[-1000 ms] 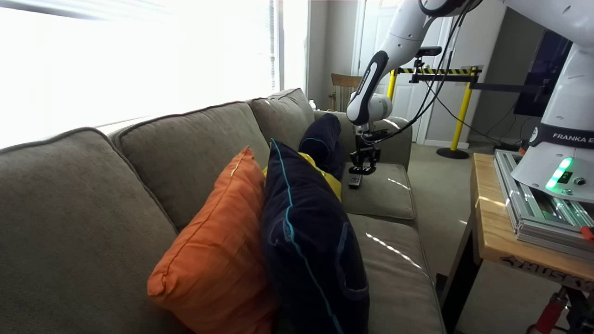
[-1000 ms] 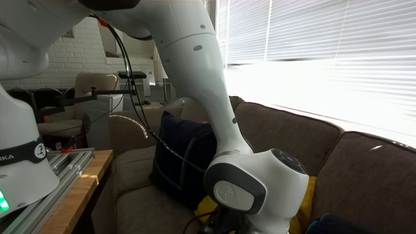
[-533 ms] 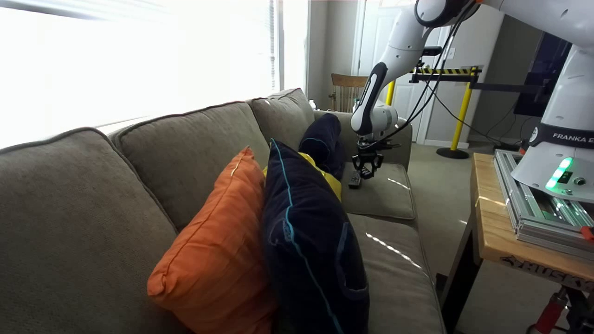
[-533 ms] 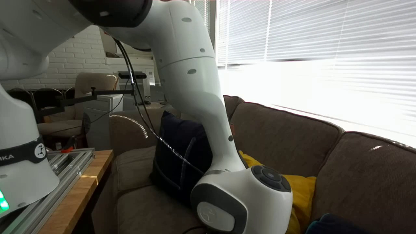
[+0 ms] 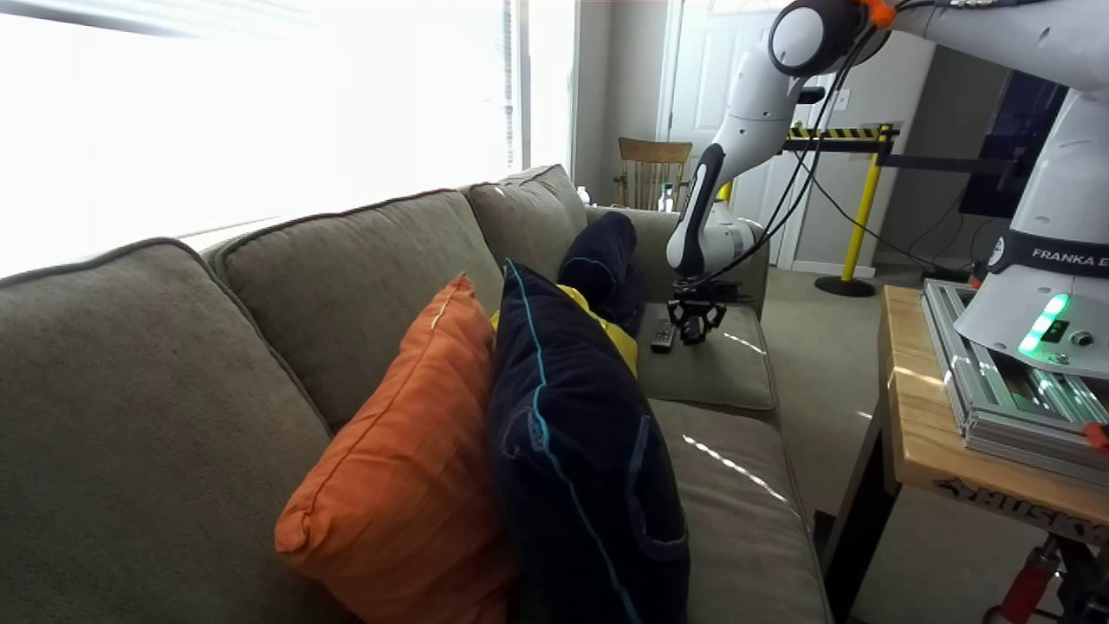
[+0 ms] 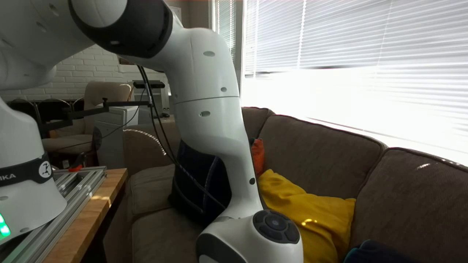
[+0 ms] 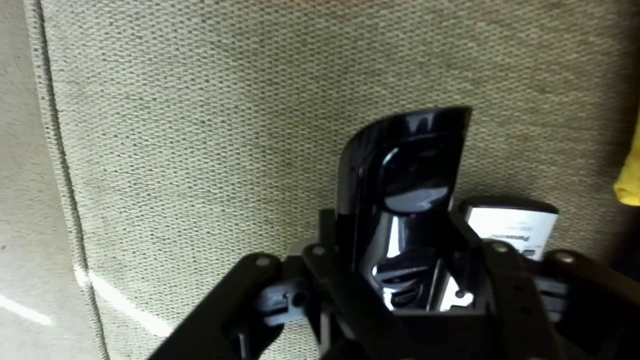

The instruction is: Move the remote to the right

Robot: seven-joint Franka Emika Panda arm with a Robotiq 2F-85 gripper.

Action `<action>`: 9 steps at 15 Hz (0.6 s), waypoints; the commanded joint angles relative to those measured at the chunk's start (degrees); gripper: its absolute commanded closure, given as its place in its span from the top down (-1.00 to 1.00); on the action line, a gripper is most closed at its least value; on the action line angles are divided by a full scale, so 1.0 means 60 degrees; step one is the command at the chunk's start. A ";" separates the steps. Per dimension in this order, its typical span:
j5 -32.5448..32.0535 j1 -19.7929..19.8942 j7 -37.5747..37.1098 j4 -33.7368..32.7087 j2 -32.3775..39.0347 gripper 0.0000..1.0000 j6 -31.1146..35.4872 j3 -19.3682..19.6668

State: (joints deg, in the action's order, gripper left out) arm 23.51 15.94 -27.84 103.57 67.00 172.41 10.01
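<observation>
In the wrist view a glossy black remote (image 7: 420, 155) lies lengthwise between the fingers of my gripper (image 7: 394, 227), which is shut on it. Its far end sticks out past the fingertips. Seen in an exterior view, the gripper (image 5: 696, 324) hangs low over the far seat cushion, pointing down; whether the held remote touches the fabric I cannot tell. Close beside it, another remote (image 5: 663, 335) with buttons rests on the cushion. The wrist view shows that lying remote (image 7: 510, 230) partly behind a finger, its face bright with glare.
The seat cushion's front edge (image 7: 65, 170) runs down the left of the wrist view. A yellow pillow (image 6: 307, 215) leans on the backrest. Navy (image 5: 589, 433) and orange (image 5: 416, 468) pillows stand along the sofa. The robot's wooden table (image 5: 918, 416) faces the sofa.
In an exterior view my gripper has shifted right and slightly lower and has turned, leaving the lying remote more exposed. The arm's shift uncovers more of the yellow pillow. The lying remote has stayed put.
</observation>
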 commanded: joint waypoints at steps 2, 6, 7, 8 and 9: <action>0.0197 0.0016 0.0120 -0.0180 0.0833 -0.45 0.0832 -0.0043; 0.0196 -0.0037 0.0116 -0.0319 0.1232 0.67 0.1118 -0.0011; 0.0198 -0.0053 0.0121 -0.0243 0.1170 0.82 0.1039 -0.0019; 0.0209 -0.0110 0.0103 -0.0114 0.1067 0.95 0.0940 0.0013; 0.0206 -0.0160 0.0104 0.0047 0.0892 1.00 0.0782 0.0036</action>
State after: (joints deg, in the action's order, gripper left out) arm 23.51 15.76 -27.83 103.05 73.34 177.96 9.98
